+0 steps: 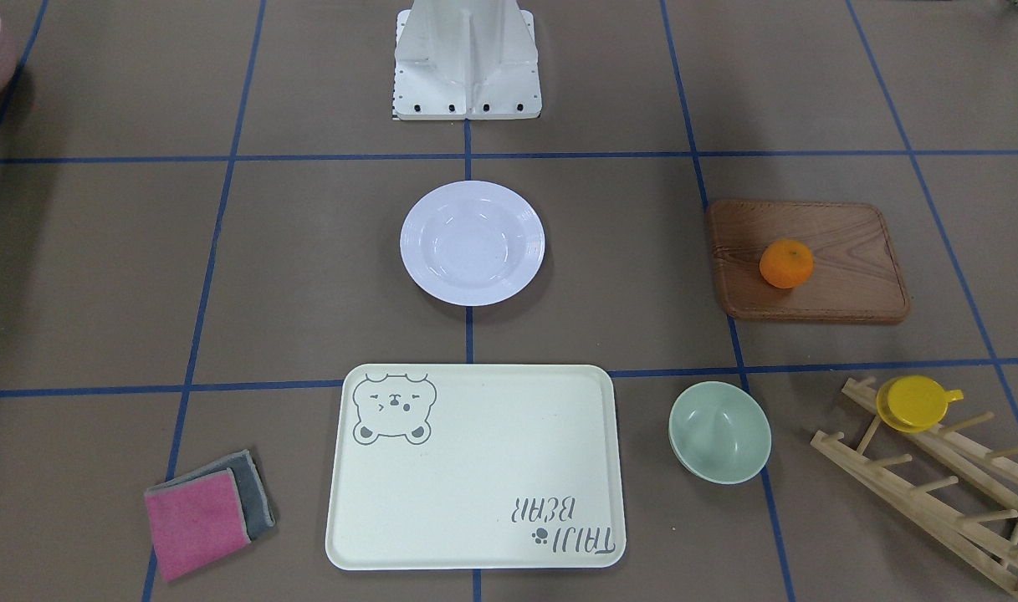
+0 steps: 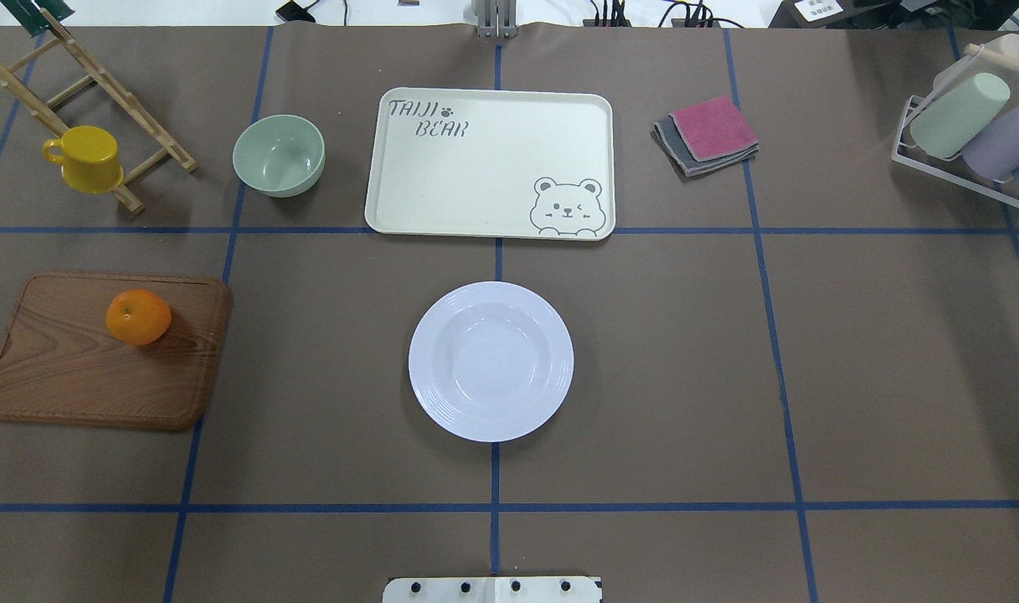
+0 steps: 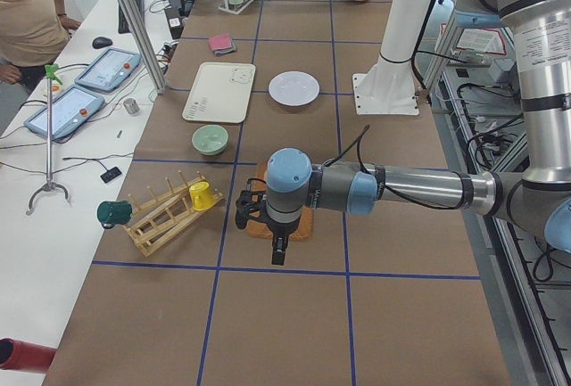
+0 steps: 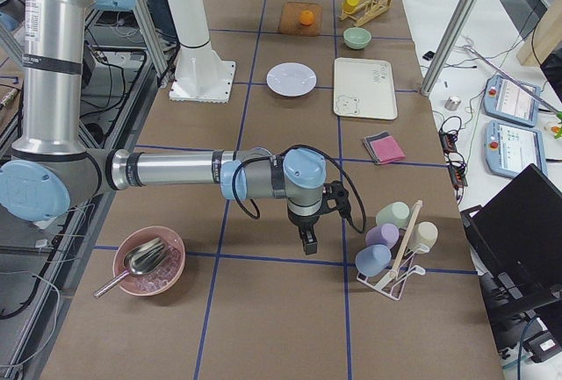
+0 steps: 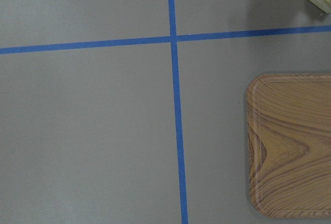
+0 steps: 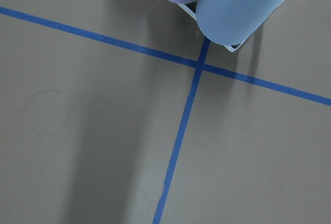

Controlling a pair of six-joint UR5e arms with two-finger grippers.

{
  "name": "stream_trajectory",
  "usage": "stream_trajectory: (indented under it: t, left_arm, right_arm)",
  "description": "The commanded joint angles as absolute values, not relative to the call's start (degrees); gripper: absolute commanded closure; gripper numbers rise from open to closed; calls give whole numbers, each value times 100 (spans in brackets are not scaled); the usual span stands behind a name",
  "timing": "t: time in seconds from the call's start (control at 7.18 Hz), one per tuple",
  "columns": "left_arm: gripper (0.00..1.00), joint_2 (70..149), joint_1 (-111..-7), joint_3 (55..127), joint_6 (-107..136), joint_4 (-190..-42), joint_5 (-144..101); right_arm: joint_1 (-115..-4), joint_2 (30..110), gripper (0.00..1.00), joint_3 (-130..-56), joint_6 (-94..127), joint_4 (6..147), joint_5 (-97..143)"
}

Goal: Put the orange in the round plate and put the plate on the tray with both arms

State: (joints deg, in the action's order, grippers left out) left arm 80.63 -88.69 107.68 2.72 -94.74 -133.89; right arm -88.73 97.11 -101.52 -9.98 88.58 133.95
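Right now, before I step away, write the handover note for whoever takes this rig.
Left gripper: hangs over the table by the wooden board; whether the jaws are open cannot be told.
Right gripper: hangs over the table near the cup rack; jaws likewise unclear.
Orange: on the wooden board, on the robot's left.
Round plate: empty, mid-table.
Tray: empty, beyond the plate.
Done: nothing.
Left: orange into the plate, then the plate onto the tray with both arms.
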Motion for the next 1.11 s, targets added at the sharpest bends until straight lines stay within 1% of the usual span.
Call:
stream_trajectory:
  t: [0.0, 0.14, 0.28, 0.42, 0.7, 0.84, 0.98]
  left_arm:
    - [0, 8622, -8745, 10581, 247, -9588, -13577]
    - [0, 8639, -8693, 10573, 237, -10076, -13814]
    - [0, 8614, -8336, 10547, 420, -10899, -13825]
    - [0, 8700, -7758, 10529, 744, -11055, -13747]
    - [0, 8710, -6747, 10521, 2443, -11887, -13082]
    - [0, 8736, -6263, 10529, 2948, -12048, -12582]
    - [0, 8762, -6032, 10547, 3153, -12058, -12473]
  right_arm:
    - [-8624, 9659, 0, -10326, -469, 8859, 13386]
    - [-8483, 9659, 0, -10466, -144, 8851, 13386]
    - [-8429, 9659, 0, -10503, -80, 8859, 13386]
    - [-8350, 9659, 0, -10538, -18, 8851, 13394]
    - [-8279, 9659, 0, -10608, 97, 8851, 13386]
    - [-8271, 9659, 0, -10608, 97, 8851, 13386]
    - [-8271, 9668, 0, -10608, 97, 8851, 13386]
